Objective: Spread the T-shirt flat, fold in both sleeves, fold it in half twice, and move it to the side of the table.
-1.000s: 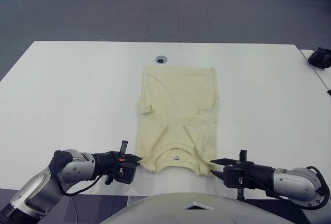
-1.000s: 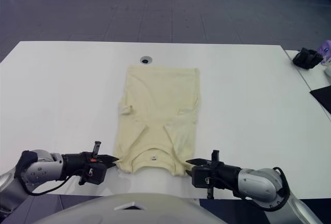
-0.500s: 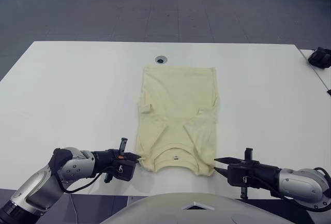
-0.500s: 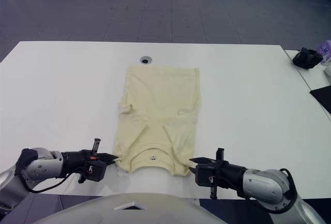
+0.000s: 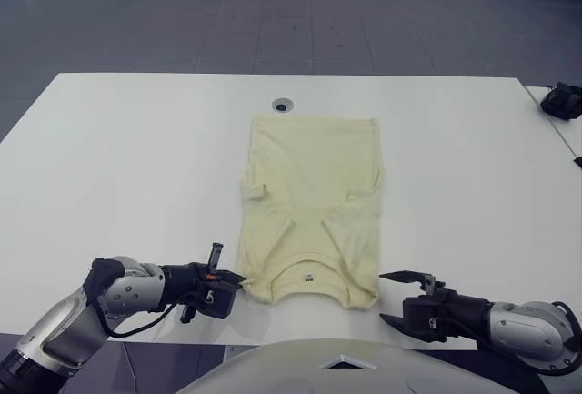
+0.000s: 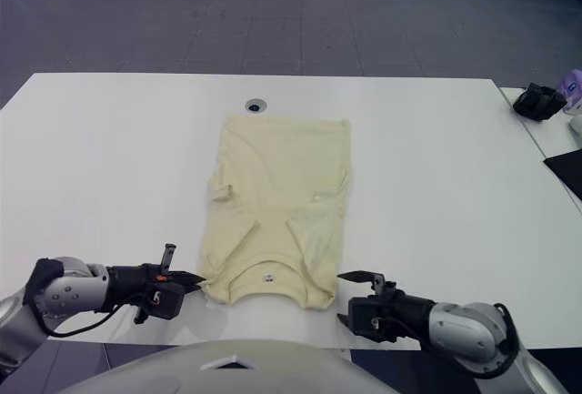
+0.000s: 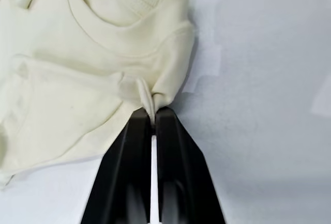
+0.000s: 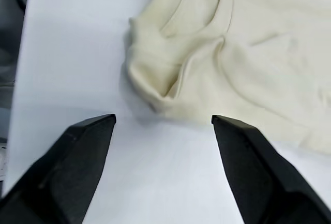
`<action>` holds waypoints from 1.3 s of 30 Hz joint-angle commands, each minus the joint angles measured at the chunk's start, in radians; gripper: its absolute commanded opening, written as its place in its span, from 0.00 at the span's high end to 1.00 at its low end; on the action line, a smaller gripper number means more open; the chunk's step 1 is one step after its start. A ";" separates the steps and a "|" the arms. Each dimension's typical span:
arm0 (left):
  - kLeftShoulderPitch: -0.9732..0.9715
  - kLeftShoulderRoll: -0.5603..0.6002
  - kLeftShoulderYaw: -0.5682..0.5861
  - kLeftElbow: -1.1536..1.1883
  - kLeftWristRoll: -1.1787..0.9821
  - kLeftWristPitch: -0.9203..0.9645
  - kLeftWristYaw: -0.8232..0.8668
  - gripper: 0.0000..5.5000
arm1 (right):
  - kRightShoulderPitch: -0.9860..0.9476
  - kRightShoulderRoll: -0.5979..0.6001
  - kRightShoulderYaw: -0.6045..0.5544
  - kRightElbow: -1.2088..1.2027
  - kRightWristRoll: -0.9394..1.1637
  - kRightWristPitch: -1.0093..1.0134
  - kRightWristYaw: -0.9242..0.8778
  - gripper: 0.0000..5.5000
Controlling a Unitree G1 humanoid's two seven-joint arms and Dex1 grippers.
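White table | one T-shirt, sleeves seemingly folded | left gripper jaws pinching it | right gripper jaws spread

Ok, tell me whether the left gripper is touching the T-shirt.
Touching. The left wrist view shows the left gripper shut on a pinched fold at the shoulder corner of the T-shirt.

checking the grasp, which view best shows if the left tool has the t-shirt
The left wrist view: the left tool is shut on a pinch of the T-shirt, seen close. The eye views show that tool small at the near left corner. The right wrist view shows the opposite shoulder.
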 commanded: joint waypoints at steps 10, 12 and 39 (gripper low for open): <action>-0.049 0.025 -0.032 0.053 0.001 0.008 -0.075 1.00 | -0.066 0.018 0.104 0.025 -0.063 0.055 -0.018 0.39; -0.049 0.022 -0.036 0.055 0.004 0.009 -0.072 1.00 | -0.065 0.008 0.094 0.034 -0.056 0.051 -0.015 0.45; -0.126 0.009 0.005 -0.026 -0.333 0.296 -0.188 1.00 | -0.173 -0.062 0.007 -0.053 0.159 0.211 0.143 1.00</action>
